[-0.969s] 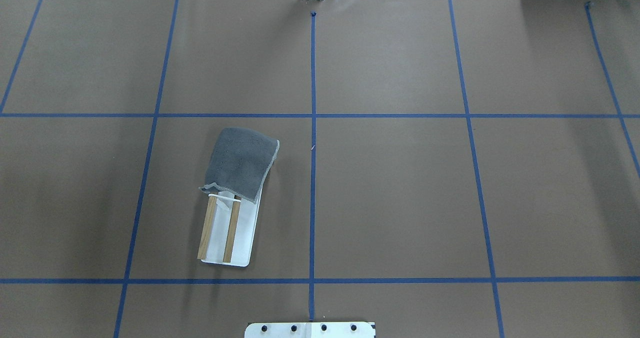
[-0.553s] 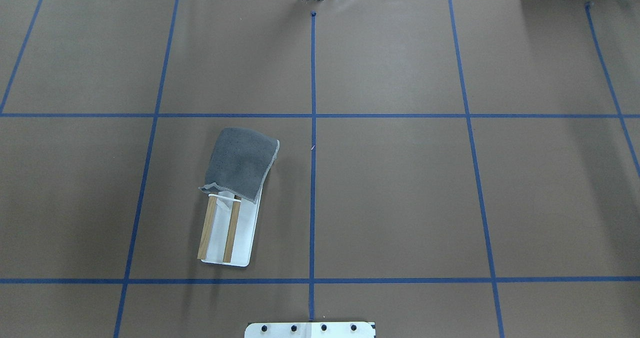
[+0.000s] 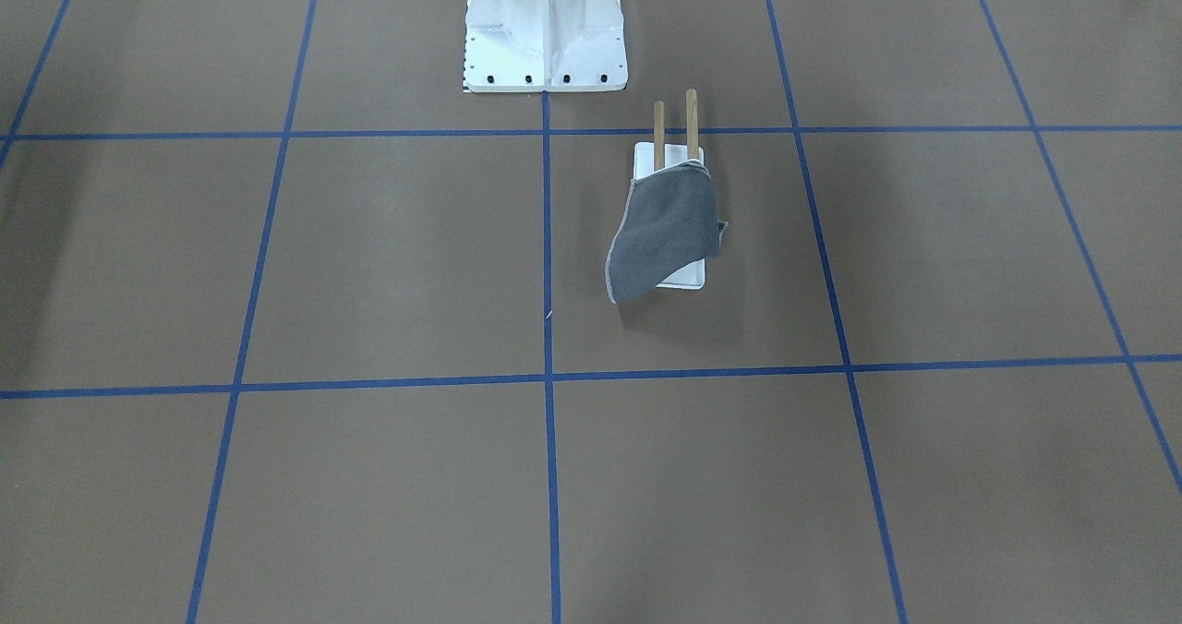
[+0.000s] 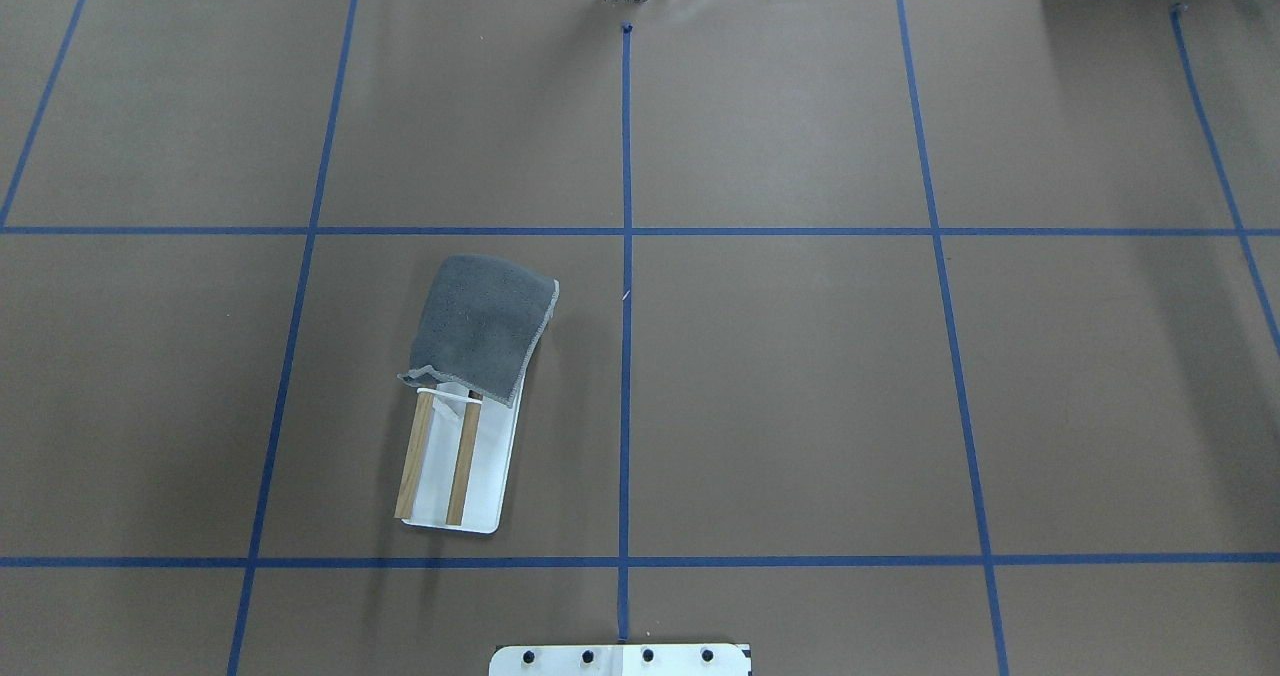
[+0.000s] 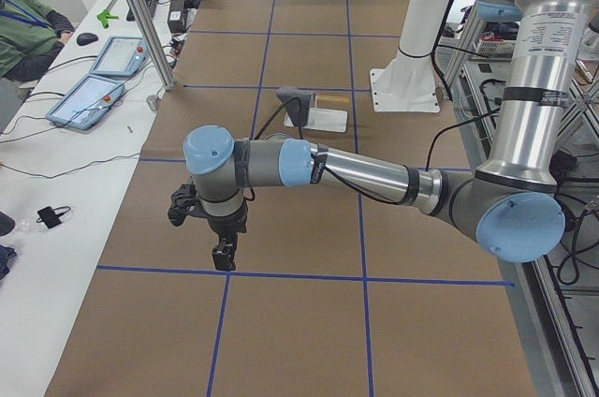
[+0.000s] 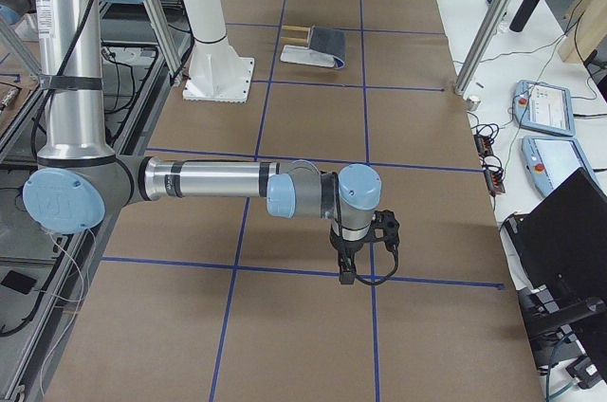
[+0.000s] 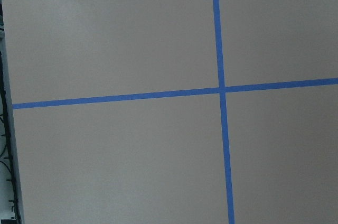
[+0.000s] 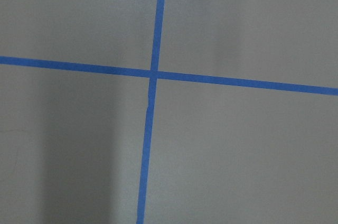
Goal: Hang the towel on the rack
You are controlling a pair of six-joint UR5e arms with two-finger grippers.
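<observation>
Still, front on: the towel (image 3: 665, 232) drapes dark side out over the two dowels (image 3: 691, 116) of the rack (image 3: 684, 276), one corner sagging low. Overhead: towel and rack lie exactly as a second ago, so nothing is slipping and the hang looks done. Left side view: my left gripper (image 5: 221, 255) hovers over bare table (image 5: 281, 322), the rack well beyond it; spread or pressed together, I cannot tell. Right side view: my right gripper (image 6: 349, 269) likewise, the towel far off.
</observation>
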